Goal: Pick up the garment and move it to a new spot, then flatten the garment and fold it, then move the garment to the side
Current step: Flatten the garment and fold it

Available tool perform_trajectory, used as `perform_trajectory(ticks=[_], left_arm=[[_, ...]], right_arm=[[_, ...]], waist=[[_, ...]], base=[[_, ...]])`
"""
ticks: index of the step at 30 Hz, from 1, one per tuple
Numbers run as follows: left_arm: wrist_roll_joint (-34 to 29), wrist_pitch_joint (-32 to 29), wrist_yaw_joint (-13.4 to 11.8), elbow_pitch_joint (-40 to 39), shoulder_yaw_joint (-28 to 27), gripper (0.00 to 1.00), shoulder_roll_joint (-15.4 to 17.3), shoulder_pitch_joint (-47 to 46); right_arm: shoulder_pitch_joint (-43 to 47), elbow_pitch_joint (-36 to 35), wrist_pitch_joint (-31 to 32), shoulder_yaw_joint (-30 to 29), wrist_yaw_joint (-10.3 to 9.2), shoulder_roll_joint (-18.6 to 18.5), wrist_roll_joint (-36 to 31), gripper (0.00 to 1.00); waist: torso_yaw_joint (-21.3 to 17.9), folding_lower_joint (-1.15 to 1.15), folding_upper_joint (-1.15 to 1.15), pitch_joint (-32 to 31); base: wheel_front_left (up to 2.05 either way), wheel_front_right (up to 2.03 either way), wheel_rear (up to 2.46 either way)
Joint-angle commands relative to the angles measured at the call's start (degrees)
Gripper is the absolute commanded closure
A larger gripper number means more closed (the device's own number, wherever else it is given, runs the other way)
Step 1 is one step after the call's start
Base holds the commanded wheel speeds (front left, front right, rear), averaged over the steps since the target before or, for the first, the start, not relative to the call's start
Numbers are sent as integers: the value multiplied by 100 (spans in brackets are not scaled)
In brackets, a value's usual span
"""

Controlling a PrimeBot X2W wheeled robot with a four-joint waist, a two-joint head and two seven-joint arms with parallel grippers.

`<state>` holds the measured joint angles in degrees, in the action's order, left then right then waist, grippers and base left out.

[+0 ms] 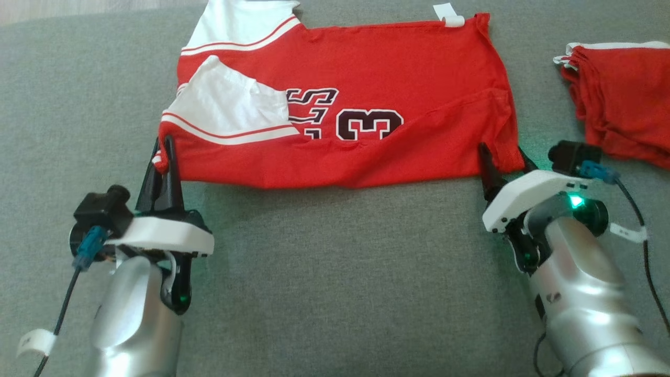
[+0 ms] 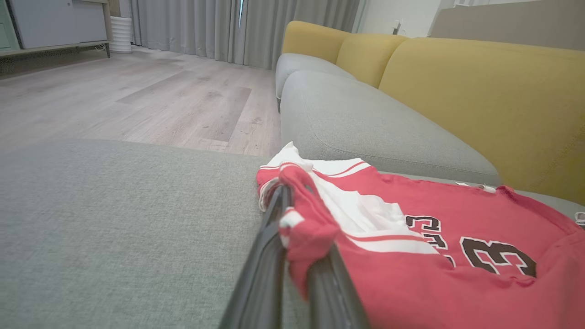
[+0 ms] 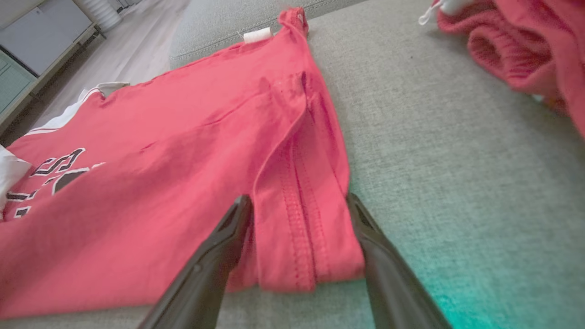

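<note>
Garment (image 1: 419, 78), lettering (image 1: 366, 125) half-hidden, corner (image 2: 306, 228) in closed left end effector (image 1: 163, 144); right end effector (image 1: 501, 152) open, seemingly astride hem (image 3: 301, 228).

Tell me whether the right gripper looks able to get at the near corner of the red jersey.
Probably yes: the right gripper is open, its fingers straddling the hemmed corner of the jersey, with nothing in the way.

Garment (image 1: 419, 78) soft matt cloth (stitched hem); sofa cushion (image 1: 340, 262) coarse woven fabric; right forearm (image 1: 581, 298) glossy silver
</note>
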<state>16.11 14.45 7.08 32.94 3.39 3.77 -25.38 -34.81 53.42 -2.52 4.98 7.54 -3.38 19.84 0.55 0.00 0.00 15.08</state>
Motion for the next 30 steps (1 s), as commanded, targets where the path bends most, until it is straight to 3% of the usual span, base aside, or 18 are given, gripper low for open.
perform_trajectory(ticks=[1,2,3,16,23,30], left_arm=[[-31,54,17,-161,-214,100,107,-18],[-27,54,17,-143,-260,100,113,2],[-25,54,18,-123,-305,100,121,22],[-82,54,26,3,-687,100,107,616],[38,54,22,-39,-775,100,-15,1167],[70,54,30,7,-507,100,-49,1755]], right_arm=[[12,52,9,188,-5,50,7,29],[-43,174,-38,240,-5,50,-7,91],[-85,281,-104,281,-5,50,-22,100],[-105,1016,-1019,124,-5,50,-865,100],[285,956,-896,-6,-5,50,-1185,100],[821,590,-449,-7,-5,48,-1254,100]], waist=[[1,0,0,-15],[1,0,0,-33],[-3,0,0,-55],[-142,0,0,-631],[-144,0,0,-1095],[-196,0,0,-1389]], base=[[0,0,0],[0,0,0],[0,0,0],[0,0,0],[0,0,0],[0,0,0]])
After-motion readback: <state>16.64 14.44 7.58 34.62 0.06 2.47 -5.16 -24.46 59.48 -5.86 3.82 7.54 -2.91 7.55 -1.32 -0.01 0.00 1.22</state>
